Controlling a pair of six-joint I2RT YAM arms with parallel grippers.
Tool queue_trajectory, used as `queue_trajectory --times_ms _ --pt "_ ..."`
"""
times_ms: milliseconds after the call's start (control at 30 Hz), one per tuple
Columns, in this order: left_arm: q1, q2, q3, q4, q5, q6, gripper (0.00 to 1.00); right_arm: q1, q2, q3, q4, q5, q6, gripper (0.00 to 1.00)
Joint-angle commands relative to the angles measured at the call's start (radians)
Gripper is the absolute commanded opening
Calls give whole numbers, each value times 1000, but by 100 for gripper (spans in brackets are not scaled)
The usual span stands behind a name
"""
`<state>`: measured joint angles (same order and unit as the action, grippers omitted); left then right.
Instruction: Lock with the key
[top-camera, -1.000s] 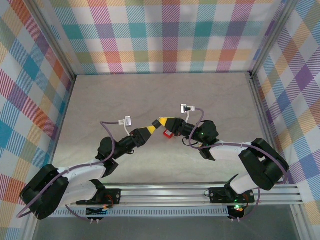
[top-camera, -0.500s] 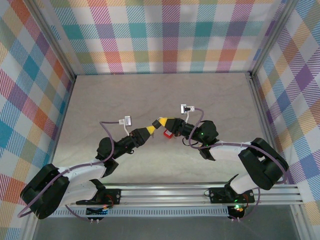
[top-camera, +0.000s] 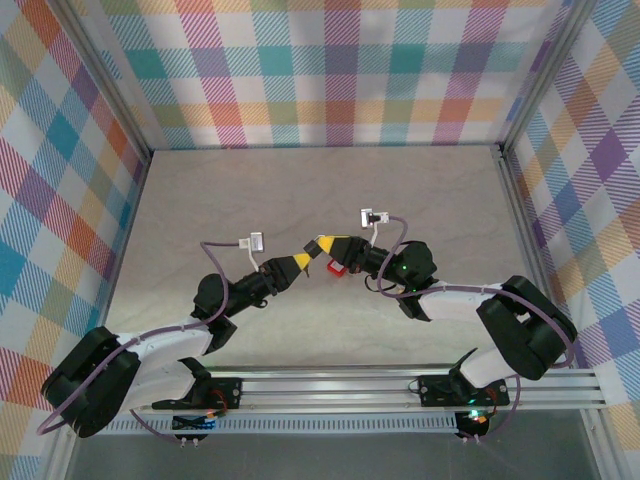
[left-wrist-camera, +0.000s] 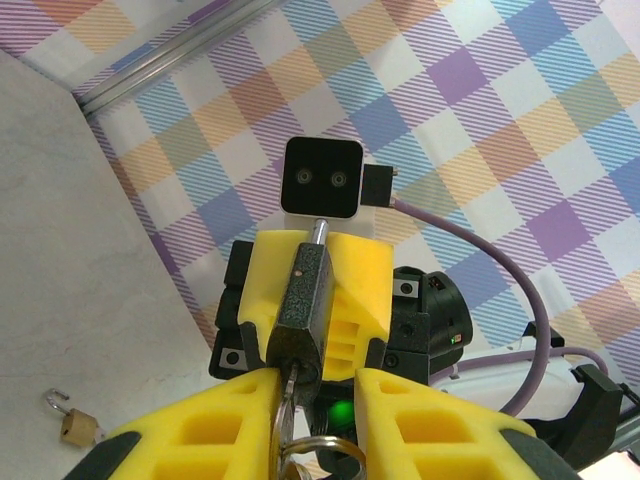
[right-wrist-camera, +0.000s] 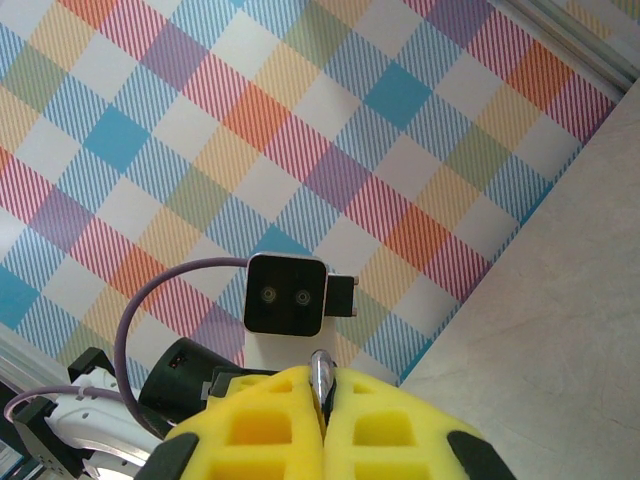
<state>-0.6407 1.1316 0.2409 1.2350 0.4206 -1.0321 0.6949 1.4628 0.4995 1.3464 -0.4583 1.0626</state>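
Padlock (left-wrist-camera: 300, 310) held up off the desk (top-camera: 250, 190), clamped in the right gripper (right-wrist-camera: 322, 385)
Small stiff metal, probably light and a bit slick. Key (left-wrist-camera: 291, 385) sits in its underside with a ring (left-wrist-camera: 305, 455) dangling; left gripper (left-wrist-camera: 315, 375) jaws flank the key, can't tell if they're biting. I'd pinch the key's flat head, not the ring.

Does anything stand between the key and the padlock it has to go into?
Nothing visible does. The key sits at the underside of the padlock, which the right gripper clamps between its fingers.
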Motion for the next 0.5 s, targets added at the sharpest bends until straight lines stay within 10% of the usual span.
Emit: queue_trajectory --times_ms 0,467 --pt "24 1 3 83 11 4 24 6 -9 31 60 -31 10 0" --pt "66 0 11 71 3 -26 25 17 -16 36 60 -97 -6 0"
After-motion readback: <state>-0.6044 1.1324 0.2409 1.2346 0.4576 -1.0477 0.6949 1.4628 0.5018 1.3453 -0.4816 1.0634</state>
